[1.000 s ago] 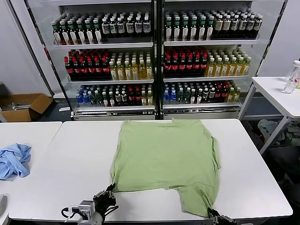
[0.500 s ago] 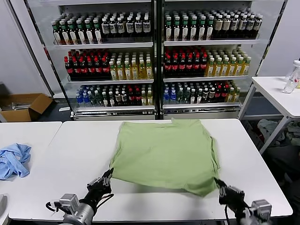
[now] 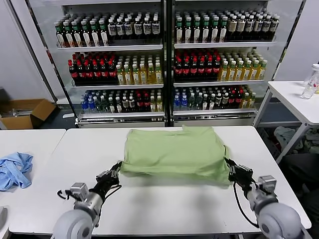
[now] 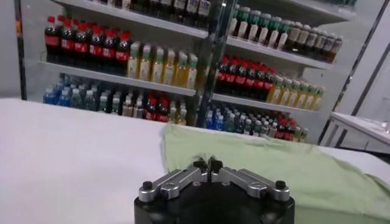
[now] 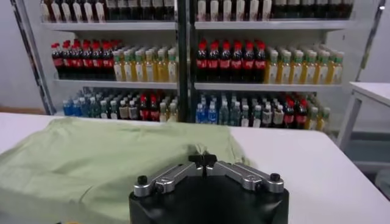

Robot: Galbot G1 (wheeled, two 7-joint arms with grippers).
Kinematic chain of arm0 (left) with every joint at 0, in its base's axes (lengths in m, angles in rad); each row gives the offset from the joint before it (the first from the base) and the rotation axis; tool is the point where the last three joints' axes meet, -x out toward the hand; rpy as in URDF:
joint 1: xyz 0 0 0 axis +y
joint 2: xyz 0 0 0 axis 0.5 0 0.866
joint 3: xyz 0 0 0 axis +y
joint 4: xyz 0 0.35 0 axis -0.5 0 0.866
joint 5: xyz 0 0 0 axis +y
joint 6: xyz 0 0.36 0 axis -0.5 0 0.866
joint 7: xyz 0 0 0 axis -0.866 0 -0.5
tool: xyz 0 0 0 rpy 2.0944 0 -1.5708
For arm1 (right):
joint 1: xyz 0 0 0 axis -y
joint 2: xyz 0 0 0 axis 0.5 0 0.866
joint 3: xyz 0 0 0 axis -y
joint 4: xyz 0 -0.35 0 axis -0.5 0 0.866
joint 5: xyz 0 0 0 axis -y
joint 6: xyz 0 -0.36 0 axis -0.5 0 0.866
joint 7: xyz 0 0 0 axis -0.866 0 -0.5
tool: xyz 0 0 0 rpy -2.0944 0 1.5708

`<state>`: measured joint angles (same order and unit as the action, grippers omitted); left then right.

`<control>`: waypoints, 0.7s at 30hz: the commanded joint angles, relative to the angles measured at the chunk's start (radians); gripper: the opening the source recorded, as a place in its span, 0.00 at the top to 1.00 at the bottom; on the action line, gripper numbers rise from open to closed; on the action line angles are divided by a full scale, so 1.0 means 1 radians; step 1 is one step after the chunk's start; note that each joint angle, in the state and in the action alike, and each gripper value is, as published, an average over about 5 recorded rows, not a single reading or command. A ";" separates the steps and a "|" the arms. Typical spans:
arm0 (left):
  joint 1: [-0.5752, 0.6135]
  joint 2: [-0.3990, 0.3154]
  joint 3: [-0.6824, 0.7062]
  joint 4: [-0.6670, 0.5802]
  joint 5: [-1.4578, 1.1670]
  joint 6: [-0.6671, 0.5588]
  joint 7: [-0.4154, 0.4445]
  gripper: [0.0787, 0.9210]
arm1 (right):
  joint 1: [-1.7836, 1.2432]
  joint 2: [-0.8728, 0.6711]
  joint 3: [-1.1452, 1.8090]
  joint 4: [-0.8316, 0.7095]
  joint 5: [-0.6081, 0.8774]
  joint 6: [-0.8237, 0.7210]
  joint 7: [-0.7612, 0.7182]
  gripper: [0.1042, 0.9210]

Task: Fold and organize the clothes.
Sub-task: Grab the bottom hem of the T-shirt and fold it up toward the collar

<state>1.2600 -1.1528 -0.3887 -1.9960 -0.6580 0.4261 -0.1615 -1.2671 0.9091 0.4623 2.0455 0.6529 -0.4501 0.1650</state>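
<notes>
Light green cotton, the T-shirt point(image 3: 174, 153) lies spread across the middle of the white counter point(image 3: 149, 209), its far edge towards the drinks cooler point(image 3: 164, 59) and its near hem lifted off the surface. The left claw point(image 3: 116, 169) is closed on the near left corner of that hem; the right claw point(image 3: 230, 168) is closed on the near right corner. In each wrist view the fingertips meet with green cloth just past them, left point(image 4: 208, 165) and right point(image 5: 202, 161). Between the two claws the hem sags a little and casts a shadow on the counter.

The step in hand looks like a bottom-to-top fold: carrying the hem over the body of the shirt towards the collar end. To do it well, both claws should travel together at the same height and pace, so the hem stays straight and lands parallel to the far edge. Holding the cloth lightly taut between them would stop the middle from drooping and bunching. The pinch should hold until the hem rests on the cloth, then both corners be let go together.

A crumpled light blue garment point(image 3: 14, 169) sits well apart on the neighbouring counter point(image 3: 35, 142) to the left and plays no part here.
</notes>
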 commanded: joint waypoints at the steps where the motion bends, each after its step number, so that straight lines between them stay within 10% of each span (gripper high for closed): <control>1: -0.216 0.019 0.095 0.226 0.023 -0.009 0.010 0.99 | 0.306 -0.006 -0.203 -0.216 -0.139 0.004 -0.042 1.00; 9: -0.242 0.003 0.117 0.273 0.060 -0.009 0.007 0.96 | 0.304 0.015 -0.244 -0.215 -0.240 -0.068 -0.083 0.98; 21: -0.130 -0.087 0.062 0.223 0.174 -0.036 -0.016 0.57 | 0.046 0.021 -0.098 -0.136 -0.181 0.023 0.028 0.59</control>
<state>1.1113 -1.2002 -0.3246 -1.7930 -0.5452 0.3975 -0.1733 -1.0890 0.9322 0.2987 1.8957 0.4805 -0.4514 0.1346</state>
